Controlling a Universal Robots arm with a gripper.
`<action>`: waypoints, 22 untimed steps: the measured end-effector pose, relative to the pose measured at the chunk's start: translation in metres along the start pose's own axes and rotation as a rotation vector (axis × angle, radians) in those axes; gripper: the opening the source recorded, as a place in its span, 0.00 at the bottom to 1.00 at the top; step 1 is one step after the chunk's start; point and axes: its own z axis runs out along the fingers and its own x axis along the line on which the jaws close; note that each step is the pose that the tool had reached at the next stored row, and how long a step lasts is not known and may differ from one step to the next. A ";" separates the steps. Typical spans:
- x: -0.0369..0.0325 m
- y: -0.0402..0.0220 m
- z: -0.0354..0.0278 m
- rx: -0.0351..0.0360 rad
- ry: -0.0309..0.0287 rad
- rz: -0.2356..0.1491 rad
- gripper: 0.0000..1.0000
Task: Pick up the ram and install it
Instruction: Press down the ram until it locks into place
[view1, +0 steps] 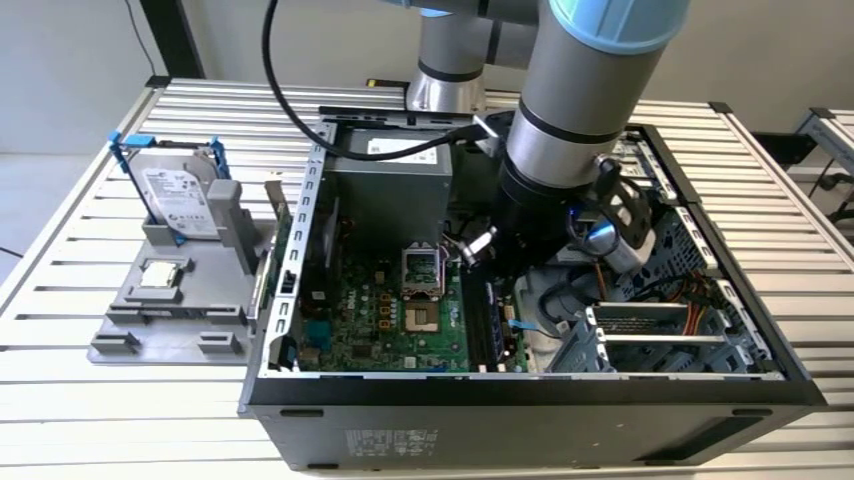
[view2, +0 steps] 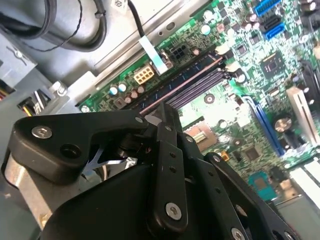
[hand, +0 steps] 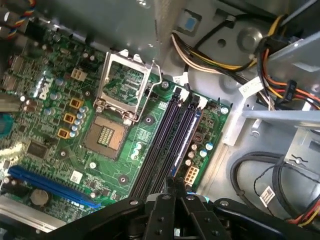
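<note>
Inside an open computer case (view1: 534, 410), the robot arm (view1: 574, 150) reaches down over the green motherboard (view1: 387, 320). Its pincer (view2: 167, 112) is clenched: in both wrist views the black fingertips (hand: 170, 187) are drawn together, and nothing can be seen between them.

The ram (view2: 192, 70), a dark stick, stands on edge in the outermost of the four long memory slots. It runs straight ahead from the pincer's (hand: 177, 187) tips, and its near end lies just under them. Whether the tips touch the ram (hand: 186, 140) cannot be told. The three slots (hand: 160, 145) beside it, on the side toward the processor socket, lie bare and dark.

Beyond those slots from the pincer sits the processor socket (hand: 107, 135), with its metal load frame (hand: 125, 85) swung open. A white power connector (hand: 191, 175) sits close to the pincer on the ram's other side, near the board's edge. Bundled yellow, orange and black cables (hand: 210, 55) run further out over the grey chassis.

Well apart from the pincer, outside the case, a grey fixture (view1: 174, 320) on the slatted metal table (view1: 80, 400) holds a silver hard drive in a blue frame (view1: 180, 195). A green expansion card (view1: 282, 215) stands between the fixture and the case wall.
</note>
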 end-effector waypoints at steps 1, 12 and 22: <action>0.0000 0.0000 0.0000 0.0001 0.0000 -0.012 0.00; -0.0004 0.0011 0.0000 0.0014 0.0007 -0.153 0.00; -0.0006 0.0014 0.0000 -0.0153 -0.0077 -0.280 0.00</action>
